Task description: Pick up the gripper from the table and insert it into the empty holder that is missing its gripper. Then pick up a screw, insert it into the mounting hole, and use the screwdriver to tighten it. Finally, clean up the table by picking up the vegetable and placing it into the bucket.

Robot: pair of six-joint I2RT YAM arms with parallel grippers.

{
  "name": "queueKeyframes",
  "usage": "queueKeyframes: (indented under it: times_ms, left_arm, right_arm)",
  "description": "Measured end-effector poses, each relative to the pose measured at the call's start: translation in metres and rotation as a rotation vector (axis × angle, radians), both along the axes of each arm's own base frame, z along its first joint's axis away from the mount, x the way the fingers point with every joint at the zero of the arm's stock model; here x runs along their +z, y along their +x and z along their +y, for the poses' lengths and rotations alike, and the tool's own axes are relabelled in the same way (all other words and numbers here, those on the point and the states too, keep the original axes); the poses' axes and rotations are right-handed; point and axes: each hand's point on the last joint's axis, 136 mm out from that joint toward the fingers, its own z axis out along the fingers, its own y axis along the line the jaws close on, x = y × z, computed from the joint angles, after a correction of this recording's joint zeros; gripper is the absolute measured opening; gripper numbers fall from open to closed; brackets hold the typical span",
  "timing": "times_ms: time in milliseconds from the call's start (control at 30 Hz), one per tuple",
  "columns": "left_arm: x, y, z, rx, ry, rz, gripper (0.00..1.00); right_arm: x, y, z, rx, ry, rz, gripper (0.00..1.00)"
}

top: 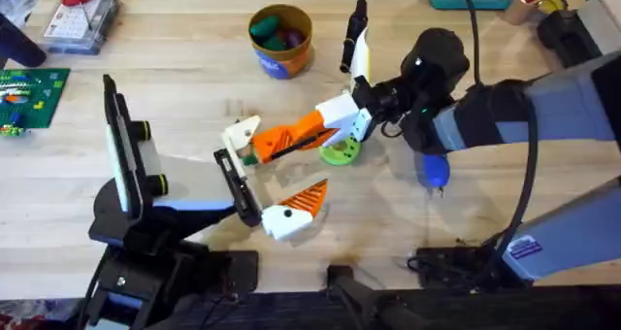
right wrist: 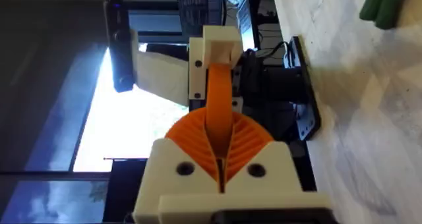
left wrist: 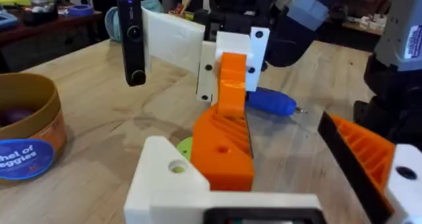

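"of veggies" on bucket (left wrist: 26, 135)

Gripper (top: 296, 136): solid orange wedge, white base, tilted at frame centre, pinched in my right claw (top: 335, 126).
Holder (top: 239, 136): cream block just left of it.
Screwdriver (top: 434, 170): blue, lying centre-right on the worktop (top: 194, 87).
Bucket (top: 280, 41): brown, upper centre.

1. This is a robotics lab or workshop: two robot arms (top: 514, 116) are mounted at a plank-wood counter (top: 194, 97).
2. A green circuit board (top: 29, 97) lies at the counter's left edge, with a clear box of small parts (top: 78, 19) behind it.
3. Black cables (top: 485, 49) run across the counter's right side.
4. A blue screwdriver (top: 434, 170) and 3D-printed white and orange parts (top: 291, 214) lie on the counter.
5. Cluttered benches (left wrist: 39, 13) stand in the room behind.
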Motion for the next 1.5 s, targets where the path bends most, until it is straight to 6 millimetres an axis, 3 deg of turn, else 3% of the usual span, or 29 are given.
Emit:
queueKeyframes:
  times_ms: [1500]
  left_arm:
    - [0.0001, 0.0001, 0.0000, 0.000, 0.000, -0.001, 0.995]
  right_arm:
    - [0.0013, 0.0023, 0.0039, -0.017, 0.009, -0.020, 0.007]
